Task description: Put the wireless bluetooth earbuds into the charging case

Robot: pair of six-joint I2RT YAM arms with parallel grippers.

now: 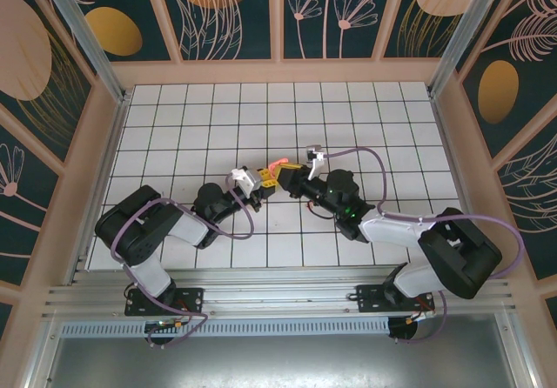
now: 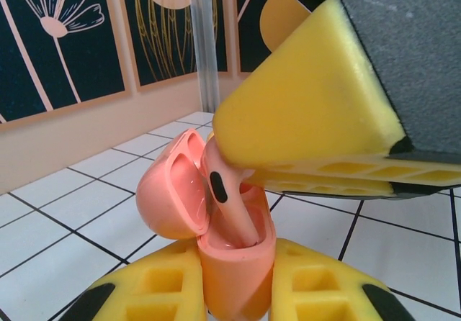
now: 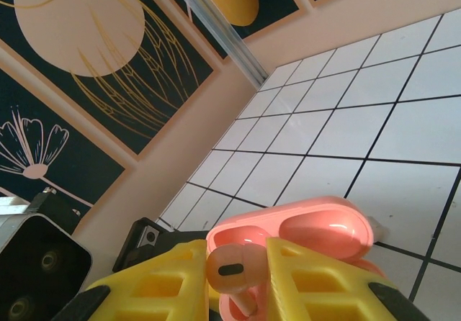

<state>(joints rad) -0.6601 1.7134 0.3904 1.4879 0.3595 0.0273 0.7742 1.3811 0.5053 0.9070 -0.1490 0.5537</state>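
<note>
Earbud (image 2: 220,188) is pointing stem-first toward 5 o'clock into the case (image 2: 169,191); our right gripper (image 3: 238,270) is clamping it, our left gripper (image 2: 236,285) the case.

No text, label, brand or number is readable, neither on the charging case (image 2: 232,274) nor on the wall panels (image 2: 65,47).

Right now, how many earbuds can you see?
1. The coral-pink earbud is pinched in the right gripper, its stem reaching down into the open pink charging case that the left gripper clamps. Another could be hidden inside the case.
</note>
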